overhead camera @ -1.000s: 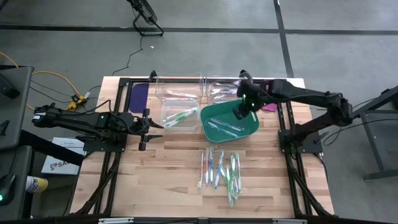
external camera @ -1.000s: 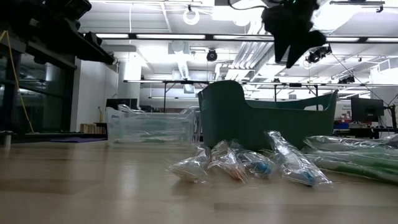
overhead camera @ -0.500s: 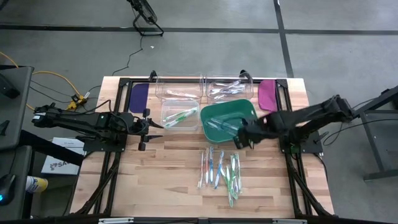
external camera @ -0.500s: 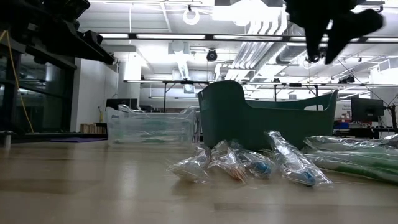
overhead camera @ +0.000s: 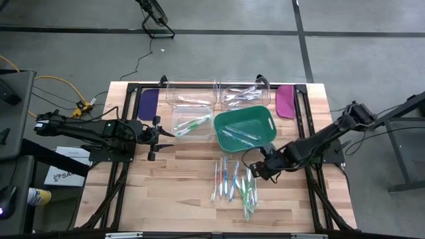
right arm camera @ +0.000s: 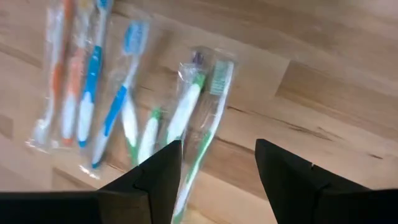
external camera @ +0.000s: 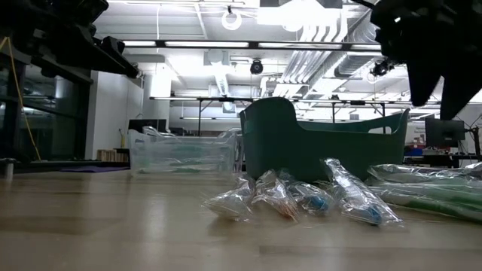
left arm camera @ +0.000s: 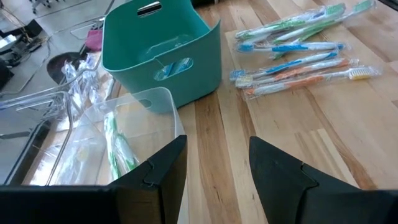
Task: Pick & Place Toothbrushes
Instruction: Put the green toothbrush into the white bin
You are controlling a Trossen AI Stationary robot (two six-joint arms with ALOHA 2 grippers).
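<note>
We are in a robotics lab. Exposed ceiling ducts (external camera: 316,56), monitors (external camera: 444,133) on benches and taped concrete floor (overhead camera: 219,53) surround our wooden worktable (overhead camera: 179,192).

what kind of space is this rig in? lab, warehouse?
Probably a robotics lab or workshop: exposed ceiling ducts and strip lights, a taped grey concrete floor, and a wooden butcher-block table in a black metal frame.

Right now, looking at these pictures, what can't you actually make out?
- Green tub: in the low view its wall hides what lies inside.
- Right claw: the right wrist view shows its fingers apart and empty; the low view shows a dark shape cut off by the edge.
- Wrapped toothbrushes: blurred in the right wrist view, so bristles show only softly.
- Clear boxes: too small from above to count what's inside.
</note>
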